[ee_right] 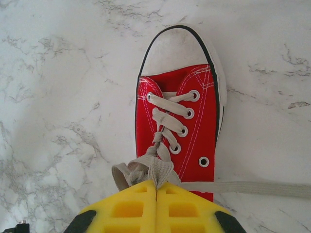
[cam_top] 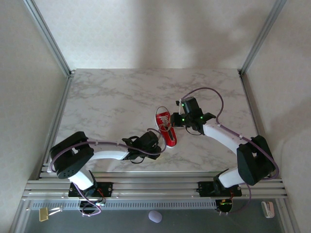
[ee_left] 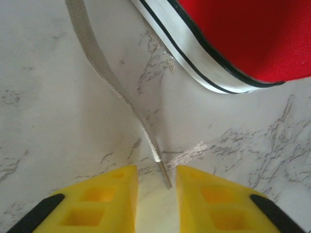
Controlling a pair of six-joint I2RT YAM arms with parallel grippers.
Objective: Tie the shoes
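The right pincer (ee_right: 156, 187) clenches the bunched white flat lace (ee_right: 146, 167), steadying the red canvas sneaker (ee_right: 197, 131), while the released left pincer (ee_left: 156, 182) straddles the free lace tip (ee_left: 154, 154), having just let go of it.

Grey-veined marble table (cam_top: 107, 107). Red sneaker (cam_top: 166, 127) near centre, sole down. One loose lace (ee_right: 252, 188) trails flat across the surface.

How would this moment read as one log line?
right hand: shut on lace bunch | left hand: open around lace tip | red sneaker: on marble table
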